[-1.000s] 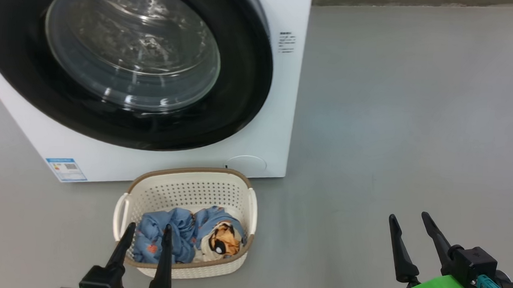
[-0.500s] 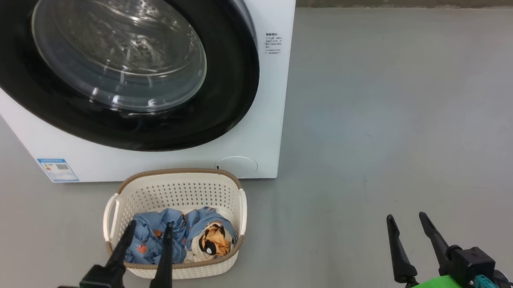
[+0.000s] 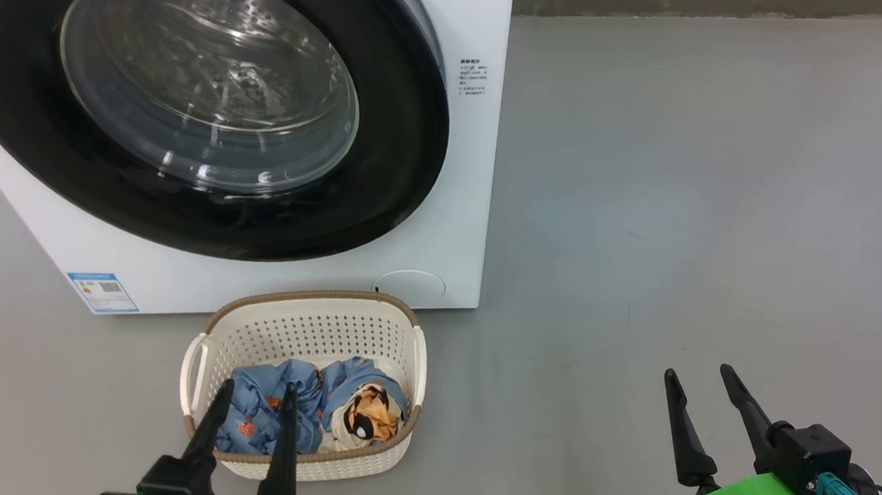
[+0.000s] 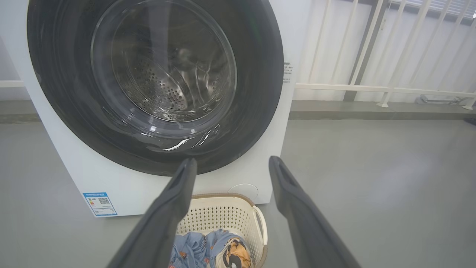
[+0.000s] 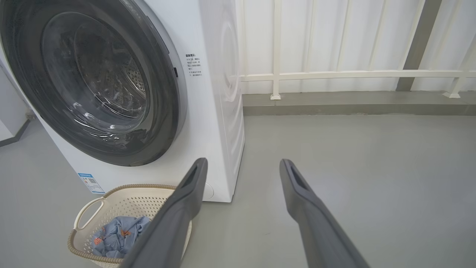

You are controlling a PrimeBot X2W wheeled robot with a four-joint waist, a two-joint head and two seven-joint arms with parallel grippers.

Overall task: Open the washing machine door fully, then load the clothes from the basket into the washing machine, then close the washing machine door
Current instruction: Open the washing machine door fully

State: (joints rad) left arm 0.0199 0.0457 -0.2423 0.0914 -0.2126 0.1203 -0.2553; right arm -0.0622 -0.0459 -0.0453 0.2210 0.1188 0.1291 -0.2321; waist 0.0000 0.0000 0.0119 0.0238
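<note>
Washer door slightly ajar, laundry in the basket, both hands empty.

The washing machine door (image 3: 206, 88), black-rimmed with a clear glass bowl, sits slightly ajar on the white washing machine (image 3: 461, 226), which has a blue label (image 3: 103, 292) at its lower left corner. The basket (image 3: 306, 331) stands on the grey floor (image 3: 680, 216) just in front of the machine, below the door, and holds the blue clothes (image 3: 324, 412) with the orange patch. The left hand (image 3: 258, 386) shows in front of the basket's near rim, fingers spread, gripping nothing. The right hand (image 3: 698, 373) is well apart to the right over bare floor, likewise spread and empty.
</note>
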